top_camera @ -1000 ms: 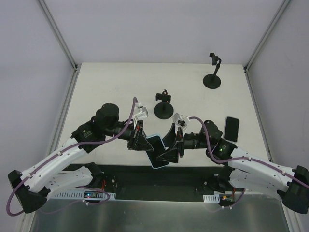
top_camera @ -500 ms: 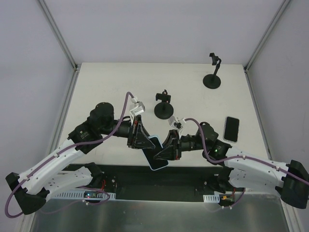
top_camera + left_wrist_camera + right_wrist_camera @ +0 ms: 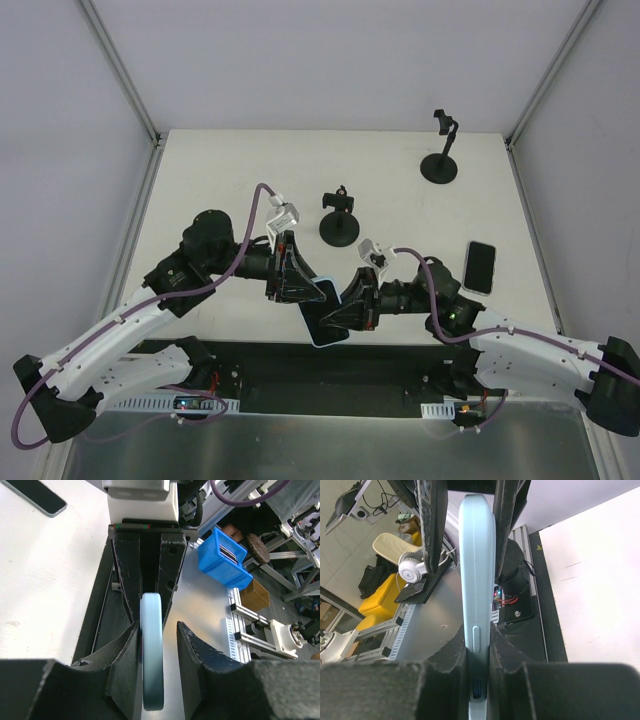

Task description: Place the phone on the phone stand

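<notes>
Meanwhile, phone (image 3: 322, 325) shifted slightly between arms. Right gripper (image 3: 477, 652) pinched it; left gripper (image 3: 156, 655) jaws stood spread around it. Handover looked unfinished.

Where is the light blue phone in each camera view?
Top external: the light blue phone sits low centre, over the near edge of the white table.
Left wrist: the phone stands edge-on at bottom centre.
Right wrist: the phone runs edge-on down the middle.
Shared landmark: the white table, in all three.
</notes>
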